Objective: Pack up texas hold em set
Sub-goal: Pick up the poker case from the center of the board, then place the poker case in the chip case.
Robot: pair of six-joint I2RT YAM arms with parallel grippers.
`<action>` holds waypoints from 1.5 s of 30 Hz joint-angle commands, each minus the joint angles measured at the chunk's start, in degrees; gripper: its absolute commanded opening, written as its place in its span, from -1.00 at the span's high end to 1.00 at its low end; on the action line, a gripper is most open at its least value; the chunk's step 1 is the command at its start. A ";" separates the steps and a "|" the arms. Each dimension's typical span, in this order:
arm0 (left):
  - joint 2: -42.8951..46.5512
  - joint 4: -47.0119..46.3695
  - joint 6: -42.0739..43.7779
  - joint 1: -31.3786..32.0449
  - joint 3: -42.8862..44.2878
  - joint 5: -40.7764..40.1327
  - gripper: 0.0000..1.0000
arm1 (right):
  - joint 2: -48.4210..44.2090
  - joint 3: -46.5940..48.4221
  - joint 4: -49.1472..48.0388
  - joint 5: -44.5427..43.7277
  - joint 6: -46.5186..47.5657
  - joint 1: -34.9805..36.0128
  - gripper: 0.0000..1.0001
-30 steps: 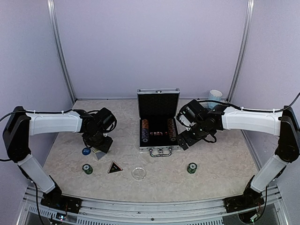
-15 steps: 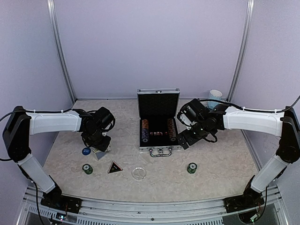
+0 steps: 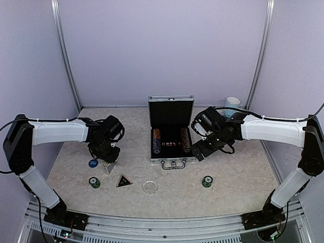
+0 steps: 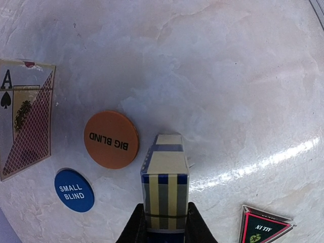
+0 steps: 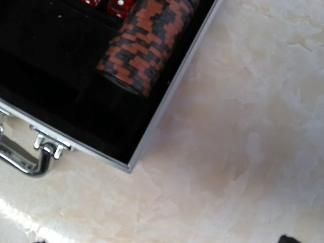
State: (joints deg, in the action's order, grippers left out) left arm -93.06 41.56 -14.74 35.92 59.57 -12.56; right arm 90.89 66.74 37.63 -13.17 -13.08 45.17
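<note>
Between the left gripper's [image 4: 166,230] fingers [image 4: 137,229] stands a blue striped card deck [image 4: 164,187], pinched on both sides. Just ahead and left of that hand lie an orange disc [image 4: 111,139] and a blue disc [image 4: 74,190]; a black triangle [image 4: 263,225] lies to its right. Beside the open briefcase's [image 3: 171,112] right front corner, the right gripper [image 3: 199,152] hangs over the table, spread wide and empty.

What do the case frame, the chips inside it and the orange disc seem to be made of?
Case frame: likely aluminium, with a silver, lightly brushed look and a bright edge. Chips: probably plastic or clay composite, matte, with orange and black edge stripes. Orange disc: seems to be plastic, smooth, with BIG BLIND printed on it.
</note>
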 commanded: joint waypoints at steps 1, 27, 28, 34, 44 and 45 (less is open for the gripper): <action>0.16 0.90 -0.05 -0.12 2.48 0.67 0.66 | -1.57 -0.23 -0.07 -1.23 0.24 0.50 -0.98; -8.41 -4.67 35.34 15.73 34.38 9.43 0.75 | -11.93 -3.66 0.70 -2.98 0.49 -7.43 -0.98; -9.76 -4.25 36.95 15.71 36.26 9.77 0.75 | -12.15 -4.05 0.58 -2.78 0.24 -7.38 -0.98; -20.07 -1.26 45.40 15.25 48.17 11.21 0.75 | -14.63 -6.20 0.35 -2.12 -1.46 -7.39 -0.98; -32.08 -0.43 52.39 14.72 57.69 12.95 0.76 | -18.53 -8.91 1.59 -2.49 -3.54 -7.39 -0.98; -32.36 -0.36 52.64 14.71 57.81 13.81 0.77 | -18.62 -8.99 1.78 -2.48 -3.73 -7.42 -0.98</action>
State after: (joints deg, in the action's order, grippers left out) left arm -124.22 41.80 34.17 51.03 114.96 -1.48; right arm 73.65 58.78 38.17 -15.31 -15.20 38.11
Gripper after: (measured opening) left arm 0.189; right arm 0.992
